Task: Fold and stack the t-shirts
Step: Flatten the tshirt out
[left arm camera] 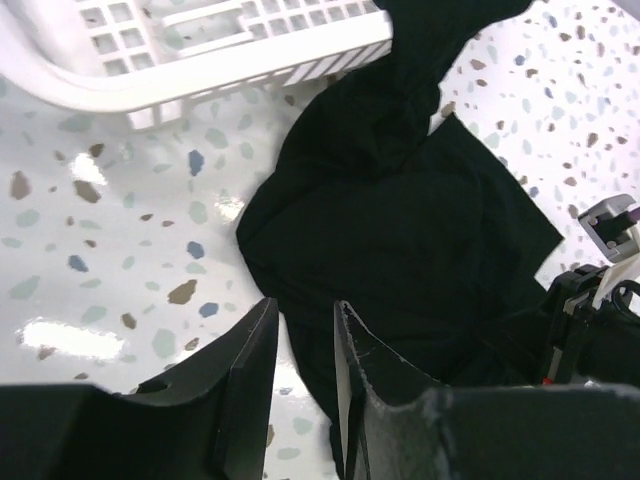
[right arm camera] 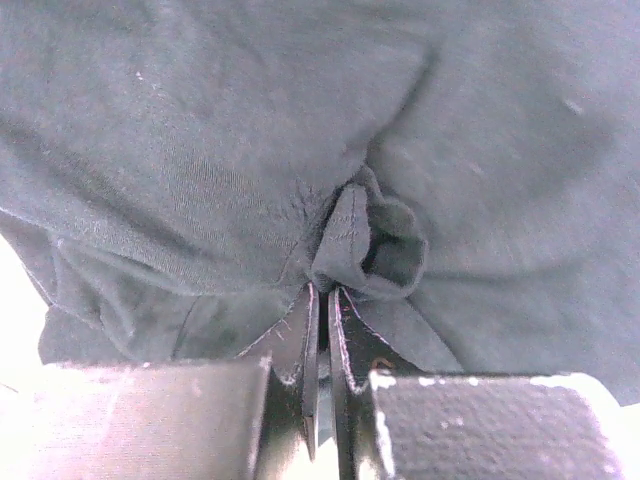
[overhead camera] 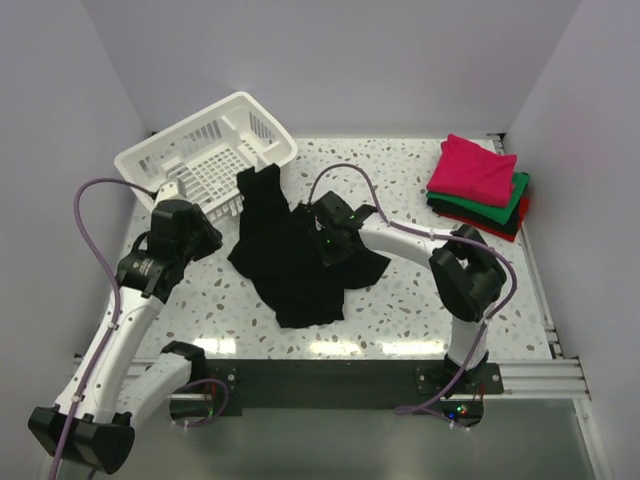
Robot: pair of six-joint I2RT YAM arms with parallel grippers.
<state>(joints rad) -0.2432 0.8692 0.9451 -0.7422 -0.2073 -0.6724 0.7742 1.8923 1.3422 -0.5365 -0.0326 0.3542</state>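
Right gripper [right arm camera: 320,300] pinching raised fold of black t-shirt [overhead camera: 295,270], fingers nearly together with cloth clamped between tips. Left gripper [left arm camera: 305,330] hovering by shirt's left edge, fingers sitting narrowly apart, gripping nothing. Shirt lying crumpled in middle of table [overhead camera: 400,310], far end reaching up to white basket [overhead camera: 200,150] rim. Folded stack [overhead camera: 478,190], magenta on top, sitting at far right corner, well apart.

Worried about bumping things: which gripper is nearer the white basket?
Left. The left gripper hangs just in front of the basket; the right gripper is farther off, shut on the black shirt.
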